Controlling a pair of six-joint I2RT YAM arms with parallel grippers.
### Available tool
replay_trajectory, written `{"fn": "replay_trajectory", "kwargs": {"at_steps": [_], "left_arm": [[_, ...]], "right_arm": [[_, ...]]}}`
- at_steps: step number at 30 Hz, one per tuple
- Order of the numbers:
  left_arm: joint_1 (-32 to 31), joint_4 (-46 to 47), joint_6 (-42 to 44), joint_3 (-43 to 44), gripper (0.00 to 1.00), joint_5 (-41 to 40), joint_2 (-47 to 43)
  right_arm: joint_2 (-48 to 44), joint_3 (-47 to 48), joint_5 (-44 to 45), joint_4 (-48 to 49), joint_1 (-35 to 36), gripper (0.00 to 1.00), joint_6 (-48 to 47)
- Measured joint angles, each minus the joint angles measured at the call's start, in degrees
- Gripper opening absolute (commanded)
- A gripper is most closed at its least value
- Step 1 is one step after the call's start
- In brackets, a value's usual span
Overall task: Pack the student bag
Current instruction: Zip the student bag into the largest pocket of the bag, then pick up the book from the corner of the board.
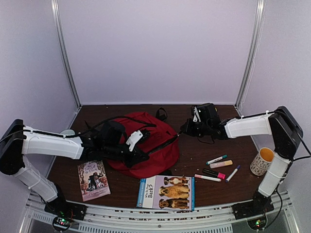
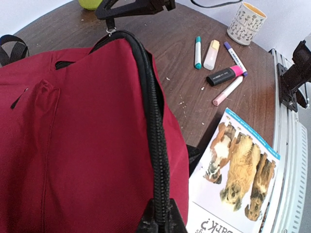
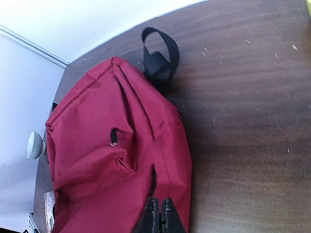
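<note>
The student bag (image 1: 150, 148) is a dark-red backpack lying in the middle of the table, with its black top loop (image 1: 161, 114) at the far side. My left gripper (image 1: 140, 156) is at the bag's near side. In the left wrist view it (image 2: 160, 218) is shut on the black zipper band (image 2: 153, 121) along the bag's edge. My right gripper (image 1: 186, 127) is at the bag's right edge. In the right wrist view it (image 3: 159, 216) is shut on a black zipper pull (image 3: 153, 180) on the red fabric (image 3: 107, 160).
A dog book (image 1: 167, 191) and a second book (image 1: 93, 179) lie near the front edge. Several markers (image 1: 216, 167) and a patterned mug (image 1: 262, 161) are at the right. A pale round object (image 1: 68, 132) sits at the left, and a green ball (image 2: 90, 4) sits beyond the bag.
</note>
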Motion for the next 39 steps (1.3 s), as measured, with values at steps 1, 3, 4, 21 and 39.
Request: {"fn": "replay_trajectory", "kwargs": {"at_steps": [1,3,4,21,39], "left_arm": [[0.0,0.2,-0.1,0.0,0.00,-0.1,0.0],[0.0,0.3,-0.4,0.0,0.00,-0.1,0.0],[0.0,0.4,-0.6,0.0,0.00,-0.1,0.0],[-0.3,-1.3,-3.2,0.0,0.55,-0.5,-0.5],[-11.3,-14.9,-4.7,-2.3,0.62,-7.6,-19.0]], "right_arm": [[0.4,1.1,-0.5,-0.2,-0.2,0.00,-0.4],[0.7,2.4,-1.2,-0.9,-0.4,0.00,-1.4],[0.7,2.6,-1.6,-1.3,-0.4,0.00,-1.9],[-12.8,2.3,-1.1,-18.3,-1.6,0.68,-11.4],[-44.1,-15.5,0.2,-31.7,9.0,0.92,-5.8]]}}
